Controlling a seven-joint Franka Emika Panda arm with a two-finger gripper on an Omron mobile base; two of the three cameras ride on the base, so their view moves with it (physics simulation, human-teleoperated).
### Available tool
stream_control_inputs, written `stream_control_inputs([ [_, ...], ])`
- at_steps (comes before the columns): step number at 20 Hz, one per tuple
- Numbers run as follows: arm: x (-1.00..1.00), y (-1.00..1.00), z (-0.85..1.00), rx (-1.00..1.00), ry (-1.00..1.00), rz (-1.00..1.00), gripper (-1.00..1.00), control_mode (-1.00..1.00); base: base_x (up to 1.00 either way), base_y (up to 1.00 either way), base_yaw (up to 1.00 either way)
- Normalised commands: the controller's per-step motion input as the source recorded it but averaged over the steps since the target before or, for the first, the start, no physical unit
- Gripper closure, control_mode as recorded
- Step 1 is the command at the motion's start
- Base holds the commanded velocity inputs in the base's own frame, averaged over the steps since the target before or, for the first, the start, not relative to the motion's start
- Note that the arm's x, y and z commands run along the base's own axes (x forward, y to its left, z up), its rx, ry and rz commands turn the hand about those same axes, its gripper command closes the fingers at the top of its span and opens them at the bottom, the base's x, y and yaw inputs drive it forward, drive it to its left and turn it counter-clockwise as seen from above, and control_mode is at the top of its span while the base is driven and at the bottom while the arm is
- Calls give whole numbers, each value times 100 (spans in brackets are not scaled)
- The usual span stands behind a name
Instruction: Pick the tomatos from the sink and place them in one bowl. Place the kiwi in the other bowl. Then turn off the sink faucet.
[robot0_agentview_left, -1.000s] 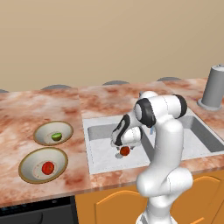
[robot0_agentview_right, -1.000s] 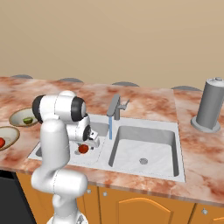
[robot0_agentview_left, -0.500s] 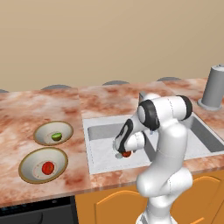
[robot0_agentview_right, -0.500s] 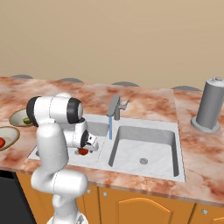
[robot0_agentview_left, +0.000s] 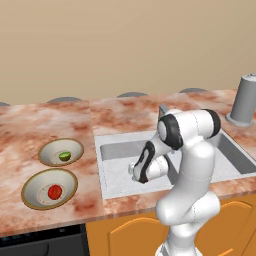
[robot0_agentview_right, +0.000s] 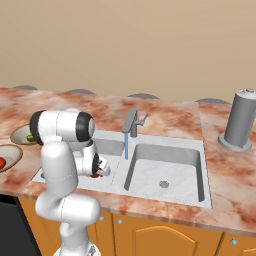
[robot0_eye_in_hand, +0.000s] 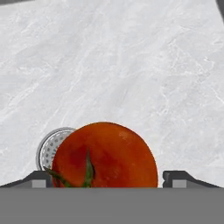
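One tomato (robot0_agentview_left: 54, 190) already lies in the nearer bowl (robot0_agentview_left: 30, 192) on the marbled surface (robot0_agentview_left: 45, 125), and the kiwi (robot0_agentview_left: 64, 156) sits in the farther bowl (robot0_agentview_left: 75, 148) just behind it, so the kiwi step looks finished and the tomato step is, by my reading, partly finished.

A second tomato (robot0_eye_in_hand: 104, 155) is at the bottom of the left basin of the sink (robot0_agentview_left: 116, 176), beside its round drain strainer (robot0_eye_in_hand: 49, 148). From the right base view a sliver of red shows under the end effector (robot0_agentview_right: 98, 170), low in that basin. In the hand view the end effector (robot0_eye_in_hand: 107, 180) is spread, with one fingertip on each side of the tomato and a small gap visible on the right side; I cannot tell whether the left fingertip touches the fruit. The tomato rests on the basin floor, not lifted, so it is not gripped.

Left to do, as I judge it: pinch this tomato, carry it to the nearer bowl with the first one, then shut off the faucet (robot0_agentview_right: 132, 122), from which a blue stream of water (robot0_agentview_right: 126, 146) runs down into the sink.
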Motion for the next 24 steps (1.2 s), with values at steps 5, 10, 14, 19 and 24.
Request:
stream_control_inputs([
  [5, -5, 19, -12, 0, -6, 0, 100, -100, 0, 0, 0],
  [10, -53, 6, 33, 0, -15, -2, 100, -100, 0, 0, 0],
  [14, -41, 19, 86, 0, -17, -4, 100, -100, 0, 0, 0],
  [19, -16, 38, 95, -1, -8, -9, 100, -100, 0, 0, 0],
  [24, -1, 45, 100, -1, -2, -9, 100, -100, 0, 0, 0],
])
